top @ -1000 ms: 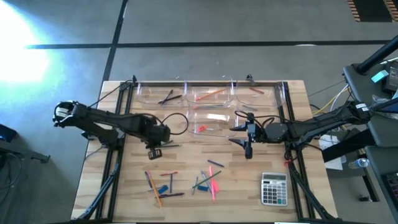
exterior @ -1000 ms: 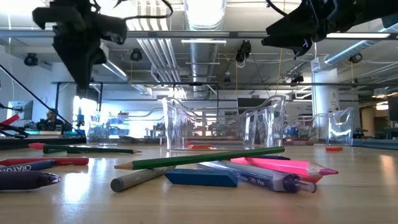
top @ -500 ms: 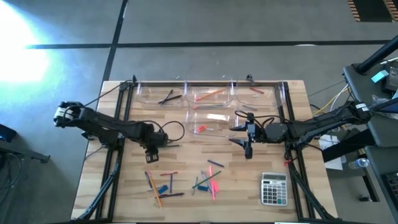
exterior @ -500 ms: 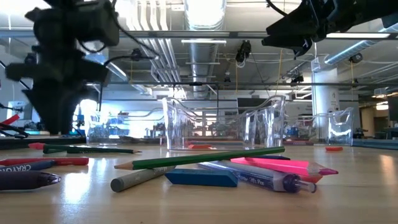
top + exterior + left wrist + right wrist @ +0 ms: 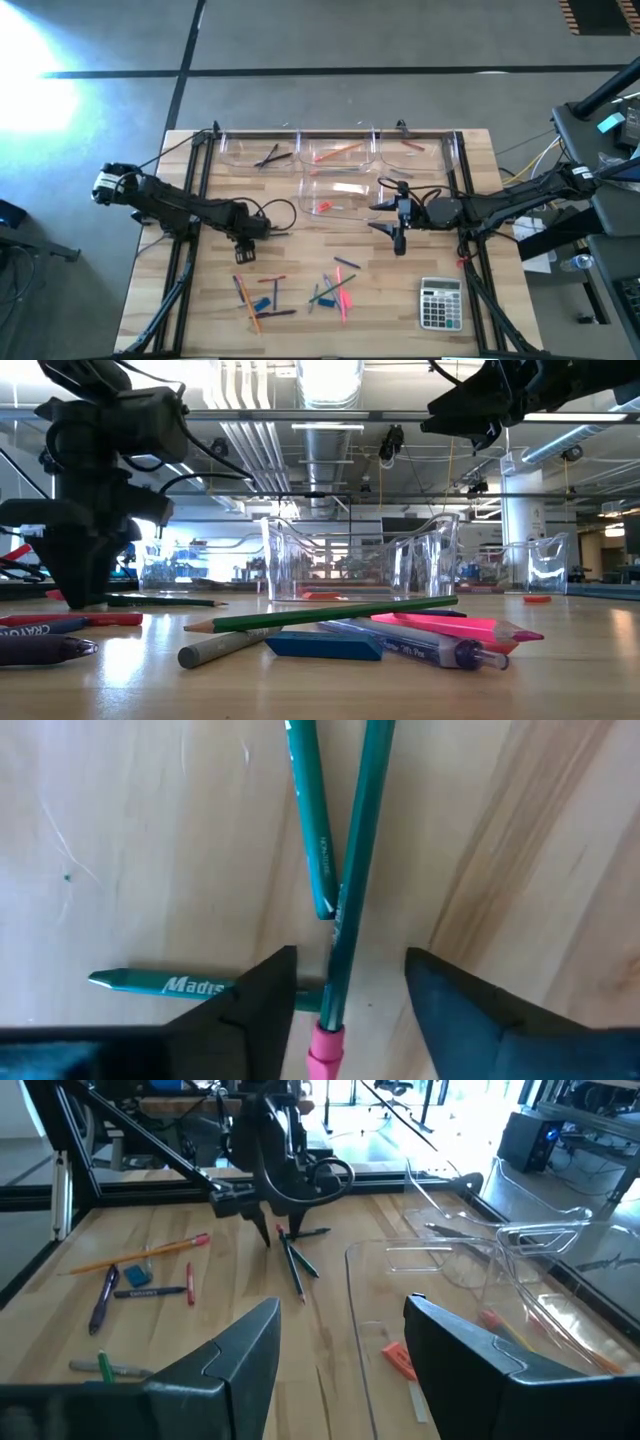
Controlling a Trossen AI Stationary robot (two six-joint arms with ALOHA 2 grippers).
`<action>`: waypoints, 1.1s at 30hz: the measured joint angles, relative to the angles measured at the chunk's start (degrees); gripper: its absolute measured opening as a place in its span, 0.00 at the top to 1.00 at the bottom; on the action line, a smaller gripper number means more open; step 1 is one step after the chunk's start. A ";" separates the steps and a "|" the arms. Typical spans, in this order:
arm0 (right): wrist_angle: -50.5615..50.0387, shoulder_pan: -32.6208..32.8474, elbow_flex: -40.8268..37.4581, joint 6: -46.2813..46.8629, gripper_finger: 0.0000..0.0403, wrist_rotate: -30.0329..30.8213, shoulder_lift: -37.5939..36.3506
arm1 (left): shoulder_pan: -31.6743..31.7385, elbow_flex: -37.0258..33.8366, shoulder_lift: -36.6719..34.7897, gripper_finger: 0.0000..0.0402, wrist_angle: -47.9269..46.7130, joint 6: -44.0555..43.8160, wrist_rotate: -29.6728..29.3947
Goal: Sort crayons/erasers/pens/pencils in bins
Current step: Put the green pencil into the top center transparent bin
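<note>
The left gripper (image 5: 350, 955) is down at the table top with its fingers (image 5: 262, 995) spread and nothing clasped. A green pencil (image 5: 352, 850) lies straight through the gap: its pink rubber end sits just between the tips and its shaft runs on away from the wrist, so the long axis stands across the line on which the jaws close (the lie a squeeze needs). Neither finger appears to touch it yet. A second green pencil (image 5: 312, 820) lies just beside it, slanting in until its end meets or nearly meets the first, and that looks likely to be nipped or dragged along if the jaws close here. A third green stick (image 5: 165, 984) lies crosswise, partly hidden behind one finger. From overhead this little group sits at about three o'clock from the gripper body, and the shafts seem to run roughly nine to three, though they are too thin there to be sure. The left arm is plainly the nearer to it. Farther off, at about three o'clock across the table, the right gripper (image 5: 342, 1330) hangs above the wood beside the middle bin (image 5: 362, 196), its jaws wide apart and holding nothing. Farthest, at about one o'clock from the left gripper, is the back row of bins, and the one (image 5: 374, 150) with an orange pencil (image 5: 340, 150) in it is, I judge, where this green one belongs
</note>
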 joint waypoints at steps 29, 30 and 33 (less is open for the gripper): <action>4.18 -0.01 0.00 0.00 0.50 1.66 -0.02 | 3.87 28.86 -6.00 1.00 -19.46 14.01 -7.14; 4.34 -0.02 -0.02 0.00 0.50 1.66 -0.02 | 5.56 29.67 -5.67 1.00 -18.35 16.55 -7.13; 5.01 -0.02 -0.04 0.03 0.50 1.64 0.00 | 12.06 32.37 -3.99 1.00 -14.58 25.45 -7.09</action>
